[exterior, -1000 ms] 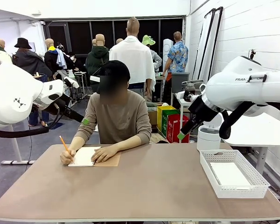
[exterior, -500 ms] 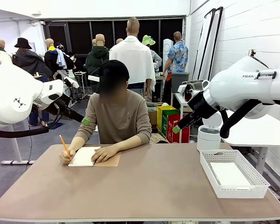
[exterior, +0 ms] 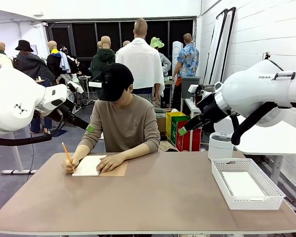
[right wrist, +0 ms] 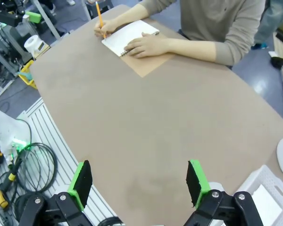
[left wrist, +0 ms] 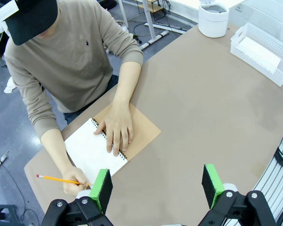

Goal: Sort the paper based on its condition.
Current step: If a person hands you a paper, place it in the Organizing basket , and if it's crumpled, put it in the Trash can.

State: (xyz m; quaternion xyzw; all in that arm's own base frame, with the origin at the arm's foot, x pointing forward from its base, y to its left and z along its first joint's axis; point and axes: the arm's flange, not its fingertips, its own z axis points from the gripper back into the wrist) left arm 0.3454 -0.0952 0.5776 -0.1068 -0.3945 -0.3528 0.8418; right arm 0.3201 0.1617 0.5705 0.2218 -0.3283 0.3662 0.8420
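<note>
- Inside the basket (exterior: pixel 246 202): the paper (exterior: pixel 242 184), white, lying flat on the bottom.
- Just behind the basket: a white round canister (exterior: pixel 220 146).
- Well away from the basket, across the table (exterior: pixel 153 197): a notebook (exterior: pixel 88 166) lies open. The person rests one hand (exterior: pixel 110 162) flat on it, and the other hand (exterior: pixel 70 165) holds a pencil (exterior: pixel 66 151) to the page.
- Left gripper (left wrist: pixel 157 181): in the air on the notebook side, well apart from the basket. Fingers spread wide, nothing between them.
- Right gripper (right wrist: pixel 138 178): in the air above and beside the basket. Fingers spread wide, empty.
</note>
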